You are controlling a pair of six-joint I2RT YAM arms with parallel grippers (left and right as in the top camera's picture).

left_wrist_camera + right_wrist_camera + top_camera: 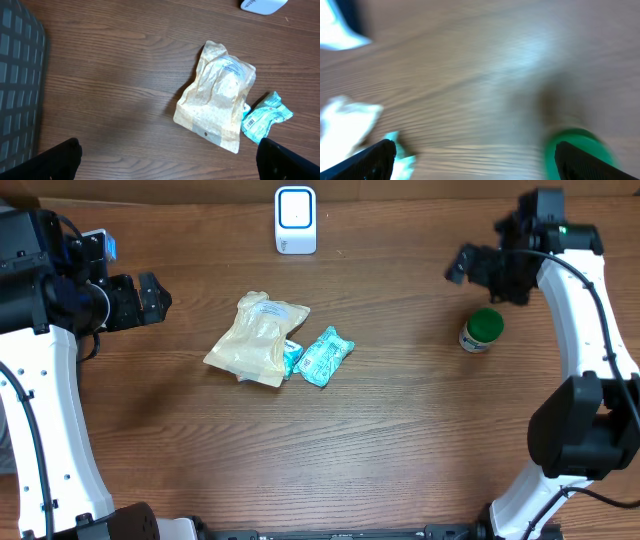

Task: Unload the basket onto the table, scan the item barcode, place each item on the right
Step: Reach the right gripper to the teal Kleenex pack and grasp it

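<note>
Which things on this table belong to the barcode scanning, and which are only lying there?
For the job: white scanner; teal packet, its barcode showing; beige pouch; green-lidded jar.
Lying about: grey gridded object at the left edge, likely unrelated.

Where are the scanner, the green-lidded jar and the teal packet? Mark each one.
scanner (295,220): overhead view, its front face.
green-lidded jar (485,326): overhead view, its lid.
teal packet (265,117): left wrist view, its middle.

One tan pouch (258,338), one teal packet (325,356), one green-lidded jar (483,330) — one scanner (295,220).
</note>
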